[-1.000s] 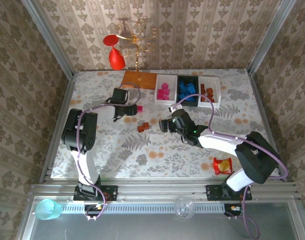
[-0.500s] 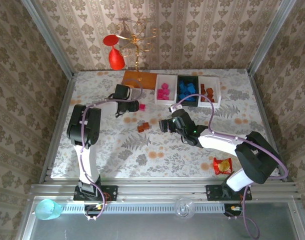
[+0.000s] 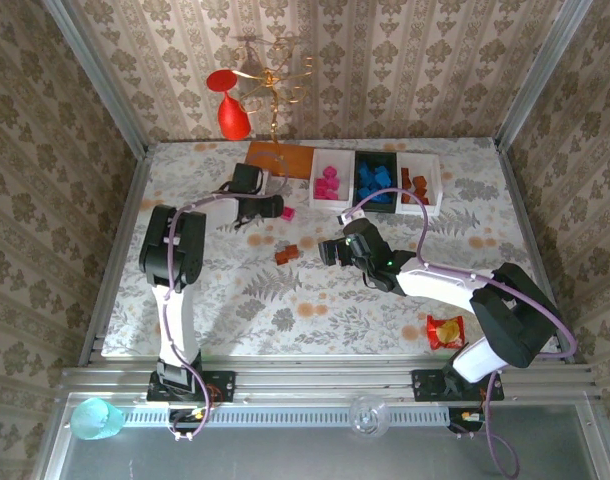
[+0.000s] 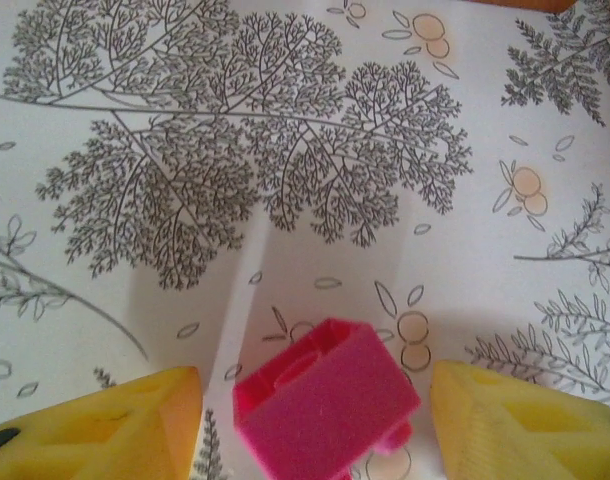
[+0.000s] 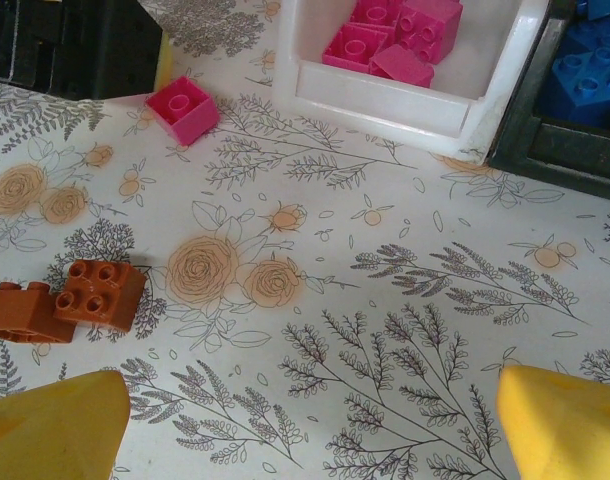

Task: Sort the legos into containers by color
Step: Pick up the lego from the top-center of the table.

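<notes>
Small magenta plastic brick (image 4: 325,405) lies on the floral table (image 4: 285,150) near the white rectangular tray (image 5: 385,105) of matching bricks. The left gripper (image 4: 315,390) straddles it, jaws apart and seemingly unclamped, probably for transfer there; the right gripper (image 5: 310,390) gapes empty near two orange-brown bricks (image 5: 65,297)

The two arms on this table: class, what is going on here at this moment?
Lego bricks are being sorted by colour. The left gripper is open with a pink brick between its fingers, not clamped, short of the white tray that holds pink ones. The right gripper hangs open above the table, near two orange-brown bricks lying loose. The black tray holds blue bricks, another white tray orange-brown ones.
</notes>
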